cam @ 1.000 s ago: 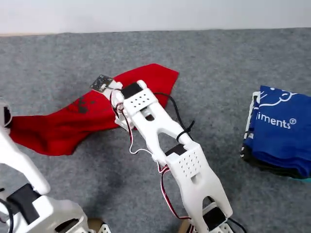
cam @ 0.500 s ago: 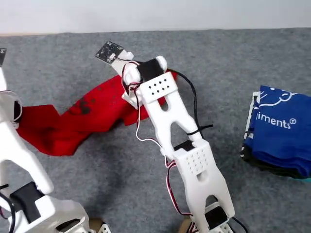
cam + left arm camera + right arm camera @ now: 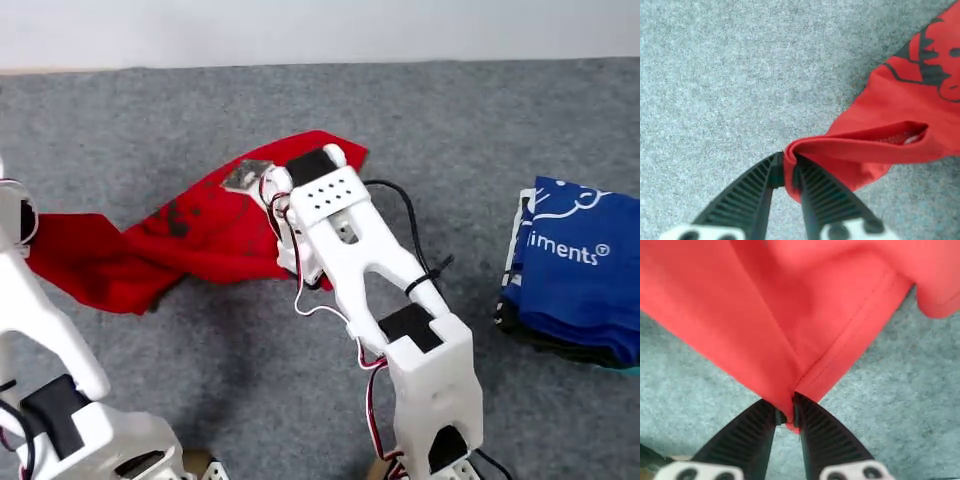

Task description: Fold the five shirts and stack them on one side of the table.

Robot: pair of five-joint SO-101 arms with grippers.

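A red shirt point(image 3: 190, 235) with a black print lies stretched across the grey table, bunched and partly lifted. My left gripper point(image 3: 788, 172) is shut on a folded edge of the red shirt point(image 3: 890, 140) at its left end. My right gripper point(image 3: 788, 415) is shut on a hemmed edge of the red shirt point(image 3: 790, 315) near the middle of the table, under the right arm point(image 3: 345, 245). The left arm point(image 3: 25, 300) stands at the table's left edge.
A stack of folded shirts point(image 3: 575, 275), a blue one with white print on top, sits at the right edge of the table. A pale wall point(image 3: 320, 30) runs along the far side. Bare grey table point(image 3: 460, 130) lies between the red shirt and the stack.
The right arm swung up toward the far side and then came back down, pulling the shirt's right part with it. The left end shifted slightly with the left gripper.
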